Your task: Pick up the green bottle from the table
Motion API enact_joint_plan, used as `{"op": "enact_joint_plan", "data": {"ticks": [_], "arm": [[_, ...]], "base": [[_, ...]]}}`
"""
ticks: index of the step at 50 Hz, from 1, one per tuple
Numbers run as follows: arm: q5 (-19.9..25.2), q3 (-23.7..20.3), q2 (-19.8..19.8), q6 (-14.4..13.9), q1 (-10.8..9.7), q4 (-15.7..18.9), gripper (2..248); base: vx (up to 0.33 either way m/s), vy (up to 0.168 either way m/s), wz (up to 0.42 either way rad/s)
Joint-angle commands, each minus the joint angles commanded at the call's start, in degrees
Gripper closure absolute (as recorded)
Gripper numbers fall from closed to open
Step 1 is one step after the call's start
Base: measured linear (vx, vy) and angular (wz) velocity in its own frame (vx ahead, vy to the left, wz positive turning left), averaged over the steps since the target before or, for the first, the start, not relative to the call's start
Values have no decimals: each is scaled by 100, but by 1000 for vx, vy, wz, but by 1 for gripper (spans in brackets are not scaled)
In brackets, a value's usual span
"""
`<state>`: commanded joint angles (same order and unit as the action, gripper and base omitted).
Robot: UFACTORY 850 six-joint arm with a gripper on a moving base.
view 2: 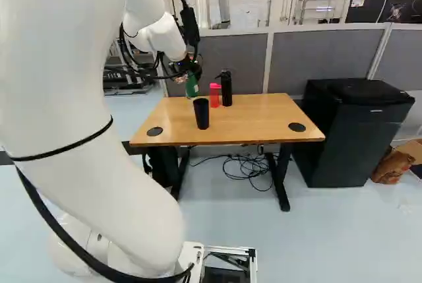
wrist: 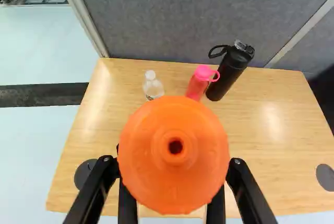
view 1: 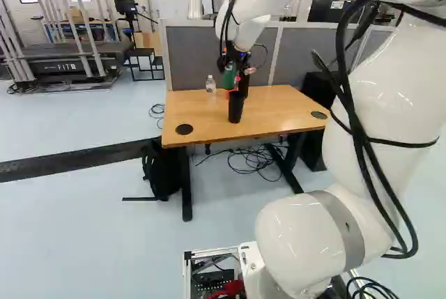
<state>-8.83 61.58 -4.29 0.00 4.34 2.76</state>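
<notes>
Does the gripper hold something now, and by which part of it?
The gripper holds the green bottle by its upper part, near the orange cap.

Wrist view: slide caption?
Orange cap in black gripper; clear plastic bottle, pink bottle, black bottle beyond on wooden table.

Counts four bottles: one green bottle (view 2: pixel 192 87), held in the gripper (view 1: pixel 230 67); plus one clear bottle (wrist: pixel 153 87), one pink bottle (wrist: pixel 198 85) and one black bottle (wrist: pixel 231 71), all lower down and ahead of the gripper. Includes one black cup (view 2: pixel 202 115), lower than the gripper; one wooden table (view 2: pixel 244 125), beneath it; two dark discs (wrist: pixel 326 176) in the tabletop, one off to either side; one black cabinet (view 2: pixel 356 144), well apart from the gripper.
</notes>
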Motion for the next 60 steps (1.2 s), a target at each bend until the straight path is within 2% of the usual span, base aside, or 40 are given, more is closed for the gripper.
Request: {"op": "enact_joint_plan", "data": {"ticks": [60], "arm": [[0,0,0,0,0,0,131]], "base": [[-113,2,8]]}}
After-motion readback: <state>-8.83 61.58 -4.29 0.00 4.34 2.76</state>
